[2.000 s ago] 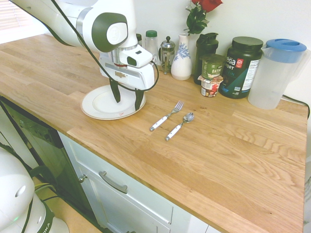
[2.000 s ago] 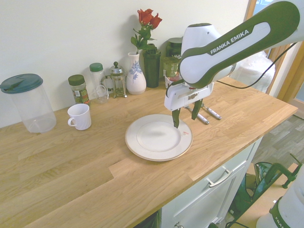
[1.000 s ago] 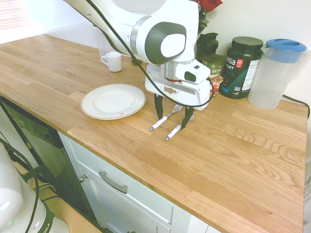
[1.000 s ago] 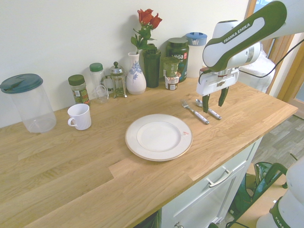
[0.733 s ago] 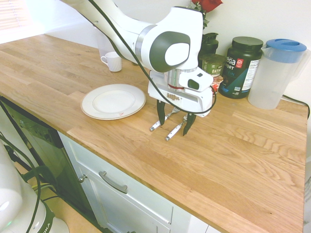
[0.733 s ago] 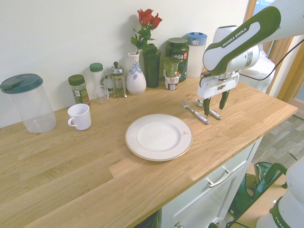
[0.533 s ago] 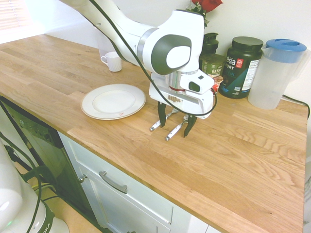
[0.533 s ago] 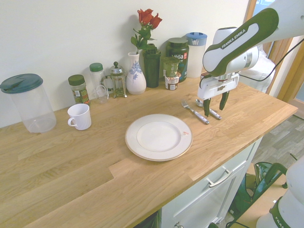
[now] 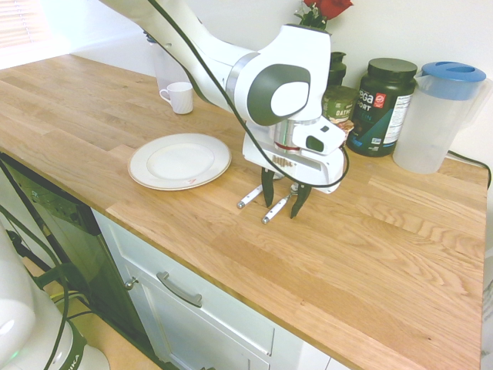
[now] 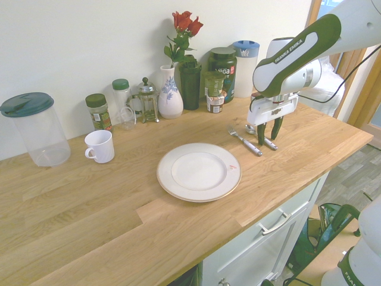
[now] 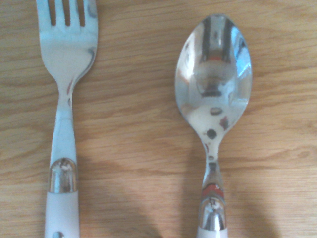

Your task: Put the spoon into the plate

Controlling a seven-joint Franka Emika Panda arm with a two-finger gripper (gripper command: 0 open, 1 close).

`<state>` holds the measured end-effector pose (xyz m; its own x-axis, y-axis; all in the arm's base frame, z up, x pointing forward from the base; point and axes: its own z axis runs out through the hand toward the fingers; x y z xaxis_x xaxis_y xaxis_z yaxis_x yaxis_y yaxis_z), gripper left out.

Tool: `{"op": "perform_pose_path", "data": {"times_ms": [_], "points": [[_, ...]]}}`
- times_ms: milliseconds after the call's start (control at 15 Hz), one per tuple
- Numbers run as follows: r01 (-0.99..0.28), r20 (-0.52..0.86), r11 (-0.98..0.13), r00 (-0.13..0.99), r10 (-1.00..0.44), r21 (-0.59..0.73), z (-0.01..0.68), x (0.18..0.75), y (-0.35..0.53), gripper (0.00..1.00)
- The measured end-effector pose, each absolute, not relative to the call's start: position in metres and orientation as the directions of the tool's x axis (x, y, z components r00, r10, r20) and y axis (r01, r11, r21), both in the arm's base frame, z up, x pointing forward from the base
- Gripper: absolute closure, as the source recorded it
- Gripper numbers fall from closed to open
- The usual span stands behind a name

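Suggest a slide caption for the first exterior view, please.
Pincer straddling the spoon beside the fork, plate waiting empty.

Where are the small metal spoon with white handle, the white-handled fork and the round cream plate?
Spoon [image 11: 214,94]: wrist view, on the shiny bowl.
Fork [image 11: 64,106]: wrist view, on the metal neck.
Plate [image 9: 142,176]: first exterior view, on the bare rim.

Honey-brown wooden counter [image 9: 385,254] with a streaky grain. The spoon [image 11: 214,94] has a shiny silver bowl and white handle, the fork [image 11: 66,54] beside it the same. Cream-white plate [image 10: 168,182] with a thin dark edge line. White mug [image 10: 99,146], white vase [image 10: 170,95] patterned in blue, red roses [image 10: 184,22], blue-lidded clear jug [image 9: 443,116]
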<state>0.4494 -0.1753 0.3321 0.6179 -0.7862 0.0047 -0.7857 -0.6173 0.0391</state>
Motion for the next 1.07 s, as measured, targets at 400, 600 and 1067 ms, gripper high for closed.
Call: {"op": "perform_pose_path", "data": {"times_ms": [400, 600, 1067], "points": [[-0.785, 0.002, -0.619, 0.619, -0.785, 0.031, 0.332, 0.454, -0.173, 1.00], [-0.784, 0.002, -0.620, 0.620, -0.785, 0.029, 0.333, 0.454, -0.172, 1.00], [-0.788, 0.013, -0.616, 0.616, -0.788, 0.001, 0.347, 0.467, -0.170, 1.00]]}}
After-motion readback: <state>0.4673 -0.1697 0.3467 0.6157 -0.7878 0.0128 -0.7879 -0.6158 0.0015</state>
